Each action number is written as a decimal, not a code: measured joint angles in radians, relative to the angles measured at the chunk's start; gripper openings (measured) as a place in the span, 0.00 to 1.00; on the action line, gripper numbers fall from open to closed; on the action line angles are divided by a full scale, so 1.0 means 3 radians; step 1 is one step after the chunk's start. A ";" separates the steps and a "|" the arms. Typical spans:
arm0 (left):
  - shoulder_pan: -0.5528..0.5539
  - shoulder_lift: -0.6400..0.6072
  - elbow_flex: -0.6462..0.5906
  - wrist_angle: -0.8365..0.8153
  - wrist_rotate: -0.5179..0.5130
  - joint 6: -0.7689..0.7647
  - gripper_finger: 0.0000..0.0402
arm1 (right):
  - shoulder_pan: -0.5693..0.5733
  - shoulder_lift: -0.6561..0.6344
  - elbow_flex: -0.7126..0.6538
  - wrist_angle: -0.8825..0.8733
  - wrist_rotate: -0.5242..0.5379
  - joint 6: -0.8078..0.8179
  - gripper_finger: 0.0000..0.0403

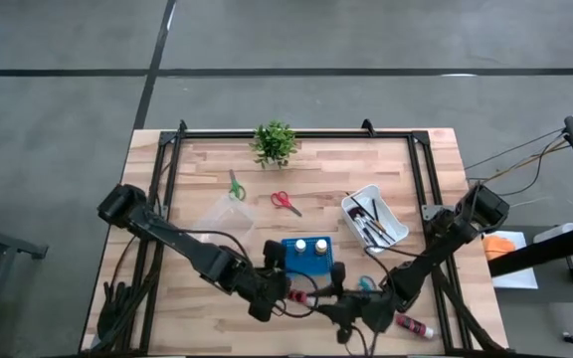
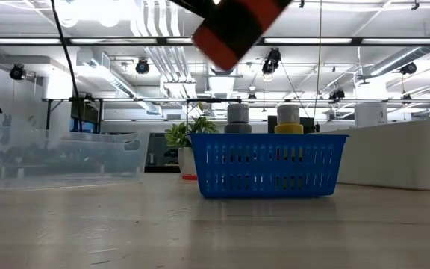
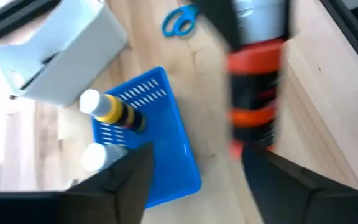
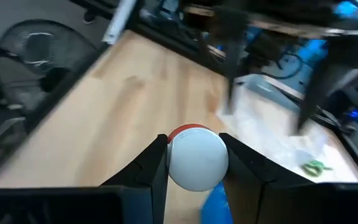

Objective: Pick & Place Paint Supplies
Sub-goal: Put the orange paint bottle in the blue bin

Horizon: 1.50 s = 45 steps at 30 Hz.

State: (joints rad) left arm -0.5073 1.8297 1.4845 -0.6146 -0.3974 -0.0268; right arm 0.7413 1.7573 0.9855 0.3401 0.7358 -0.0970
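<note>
A red paint bottle (image 1: 304, 296) with a black label and a white cap hangs in the air near the table's front edge, and my right gripper (image 4: 197, 165) is shut on it. It shows tilted at the top of the low view (image 2: 237, 26). My left gripper (image 3: 197, 186) stands open just to the bottle's left (image 1: 279, 296), with the bottle's free end (image 3: 250, 134) ahead of its fingers. Behind them stands a blue basket (image 1: 308, 261) with two bottles upright in it. A second red bottle (image 1: 414, 325) lies at the front right. My right gripper pinches the bottle's white cap (image 4: 197, 158) between its two fingers, one on each side. The fingers come nearly level from the table's right, and the bottle's body reaches on past them toward my left gripper. The bottle is lifted clear of the table.
A white tray (image 1: 358, 199) with brushes stands right of the middle, and a clear tub (image 1: 225, 214) stands left of it. Green scissors (image 1: 235, 187), red scissors (image 1: 286, 202) and blue scissors (image 1: 366, 283) lie on the wood. A potted plant (image 1: 275, 142) stands at the far edge.
</note>
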 joint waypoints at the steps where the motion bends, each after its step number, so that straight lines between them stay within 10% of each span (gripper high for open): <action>1: -0.0015 -0.0029 0.0000 -0.0013 -0.0003 0.0017 0.66 | 0.0004 0.0003 0.0000 -0.0003 -0.0002 -0.0002 0.27; 14: -0.0413 -0.0681 -0.0003 -0.0679 -0.1127 -0.0211 0.83 | -0.0086 -0.0337 0.0323 -0.1396 0.0077 0.0750 0.27; 23: -0.0773 -0.0917 -0.0287 -0.0568 -0.2413 -0.0464 0.74 | -0.0811 -0.0427 0.1127 -0.3090 -0.1020 0.1597 0.27; 30: -0.0756 -0.0930 -0.0677 -0.0211 -0.2553 -0.0430 0.65 | -0.1368 -0.0403 0.1465 -0.3639 -0.2035 0.1845 0.27; 45: -0.0770 -0.0946 -0.0835 -0.0030 -0.2568 -0.0426 0.62 | -0.1320 -0.0399 0.1064 -0.3543 -0.1930 0.2180 0.27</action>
State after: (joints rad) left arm -0.7383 1.5459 1.2339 -0.6235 -1.1678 -0.1547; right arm 0.3453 1.6375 1.3048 -0.7227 0.1568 0.5570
